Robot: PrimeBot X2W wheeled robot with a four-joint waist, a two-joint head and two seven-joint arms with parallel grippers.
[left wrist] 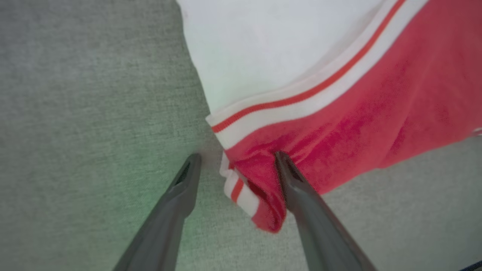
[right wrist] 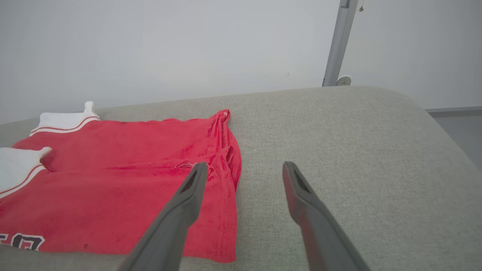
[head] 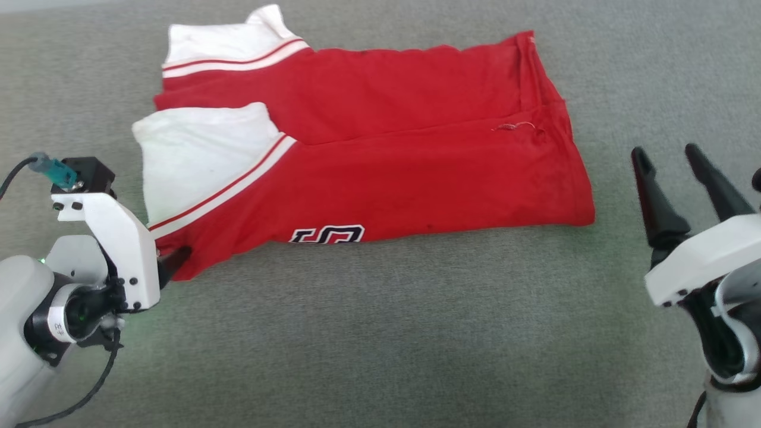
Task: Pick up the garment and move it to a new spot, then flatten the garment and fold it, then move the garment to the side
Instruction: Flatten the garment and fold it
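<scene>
On the grey fabric-covered surface (head: pixel 380 333), the garment (head: pixel 386 154) lies folded lengthwise into a long band. Its white sleeves (head: pixel 202 154) are toward the robot's left and its red hem toward the right. A strip of black-and-white lettering (head: pixel 327 235) peeks out along the near edge. The right pincer (head: pixel 666 151) hovers beside the hem end, apart from the cloth, fingers spread and holding nothing. The left pincer (left wrist: pixel 237 156) is at the near left corner, also spread wide; a small fold of red cloth with striped trim sits between its fingers, one finger (left wrist: pixel 290 177) touching it.
</scene>
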